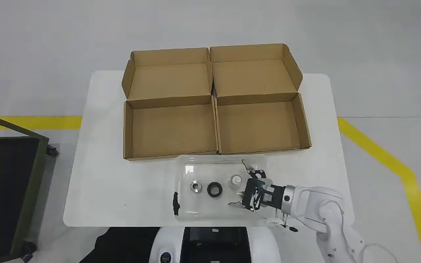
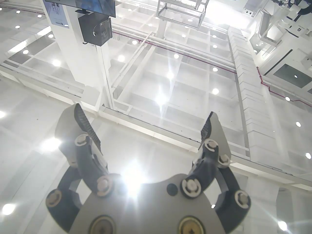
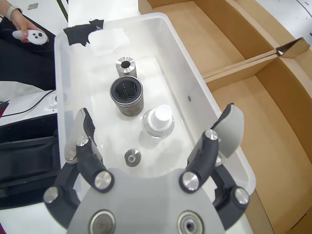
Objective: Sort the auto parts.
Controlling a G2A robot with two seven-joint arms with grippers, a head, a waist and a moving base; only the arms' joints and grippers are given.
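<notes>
While hovering over clear bin at bench front edge, holds nothing: R gripper, spread wide. Logged in bin, in row: steel bushing, blk bearing, white-capped part, sm disc. Noted L gripper also spread, empty, aimed at ceiling.

The top camera looks straight down from above the arms, far enough off to take in the whole white surface, the cardboard boxes on its far side and the clear tray at its near edge. The right wrist camera sits close behind the right pincer, facing down along the same tray and across to the boxes, so these two views overlap there. The left wrist camera, behind the left pincer, faces up at the ceiling.
</notes>
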